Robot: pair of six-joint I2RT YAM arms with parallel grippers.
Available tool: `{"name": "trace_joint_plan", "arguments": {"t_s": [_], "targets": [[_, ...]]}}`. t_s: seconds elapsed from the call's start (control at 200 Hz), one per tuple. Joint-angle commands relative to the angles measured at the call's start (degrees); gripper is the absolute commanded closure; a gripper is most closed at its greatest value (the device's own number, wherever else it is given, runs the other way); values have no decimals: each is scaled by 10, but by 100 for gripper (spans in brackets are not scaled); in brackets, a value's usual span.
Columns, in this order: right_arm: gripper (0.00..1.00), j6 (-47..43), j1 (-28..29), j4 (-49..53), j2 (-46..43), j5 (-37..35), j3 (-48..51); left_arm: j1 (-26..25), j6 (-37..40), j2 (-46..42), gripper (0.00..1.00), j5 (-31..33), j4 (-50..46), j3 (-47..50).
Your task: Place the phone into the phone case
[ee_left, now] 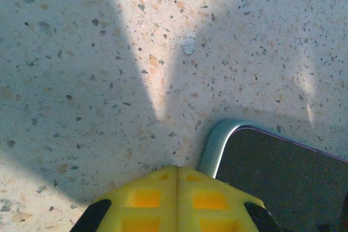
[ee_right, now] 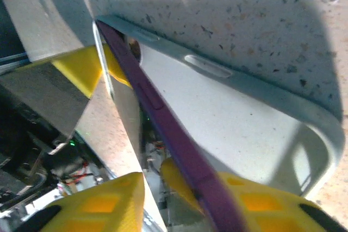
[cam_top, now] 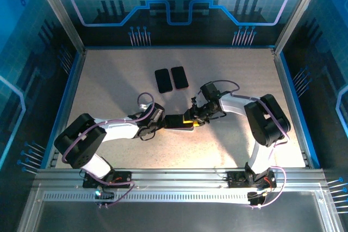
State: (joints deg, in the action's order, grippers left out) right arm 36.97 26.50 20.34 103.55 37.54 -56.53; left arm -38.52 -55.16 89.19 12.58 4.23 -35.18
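One phone [ee_right: 163, 118] | tilted inside right pincer [ee_right: 176, 199] | edge in case [ee_right: 234, 123]

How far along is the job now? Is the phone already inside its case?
Done: one end of the purple phone sits in the pale case. In hand: the rest tilts up out of it. The right gripper has its jaws apart at the raised edge, and the left gripper, shut, is beside the case corner. Left: press the phone flat.

Robot test cell: aluminium frame [cam_top: 163, 180], circuit-print walls [cam_top: 217, 4]
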Motion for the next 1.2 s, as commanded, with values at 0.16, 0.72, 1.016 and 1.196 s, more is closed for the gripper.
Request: {"name": "trace_joint_plan", "arguments": {"t_s": [0.16,0.72,1.016,1.196], "targets": [[49,-23,17,71,18,-32,-47,2,-3,-13,100,-11,28,22],[35,-55,43,194,26,-143,-120,2,-6,-26,100,-6,63,49],[31,-50,48,205,24,-172,-126,1,-16,-35,100,-4,89,74],[30,-55,49,223,11,-194,-140,1,-21,-43,100,-1,98,86]]}}
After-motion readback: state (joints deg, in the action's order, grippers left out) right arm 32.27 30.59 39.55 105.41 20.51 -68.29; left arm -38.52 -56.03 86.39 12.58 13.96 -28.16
